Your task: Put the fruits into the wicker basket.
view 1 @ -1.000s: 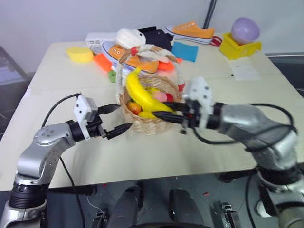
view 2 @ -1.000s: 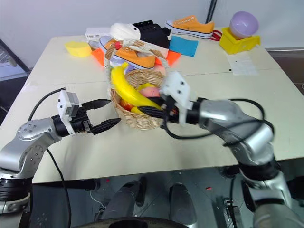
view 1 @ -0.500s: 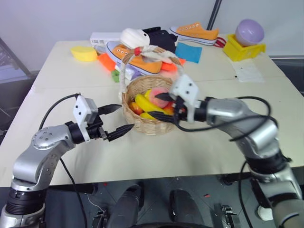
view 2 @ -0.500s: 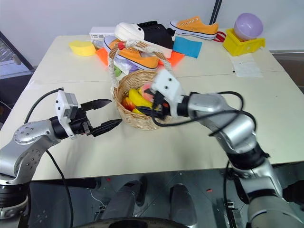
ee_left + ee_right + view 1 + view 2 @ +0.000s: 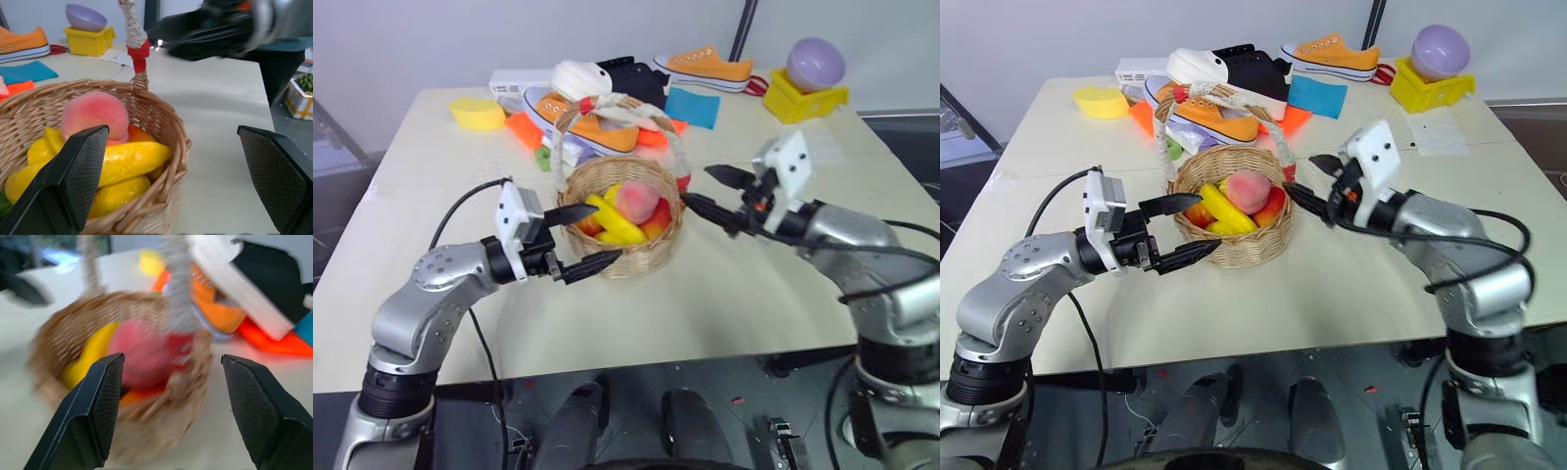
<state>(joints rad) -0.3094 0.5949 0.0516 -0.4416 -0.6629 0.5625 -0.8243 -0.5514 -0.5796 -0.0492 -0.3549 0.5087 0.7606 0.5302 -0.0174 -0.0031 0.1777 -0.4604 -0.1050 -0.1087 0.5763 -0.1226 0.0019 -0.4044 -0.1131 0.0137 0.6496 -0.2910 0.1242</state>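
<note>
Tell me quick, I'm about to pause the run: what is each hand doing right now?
Left hand: open, holding nothing, beside the basket.
Right hand: open, holding nothing, on the basket's other side.

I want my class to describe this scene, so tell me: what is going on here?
A humanoid robot is sorting toy fruit into a wicker basket on a table. The banana and the pink peach lie inside it with other yellow and red-orange fruits. The right gripper is open and empty beside the basket. The left gripper is open too, one finger over the rim, holding nothing. Sneakers and a yellow sponge lie behind.
</note>
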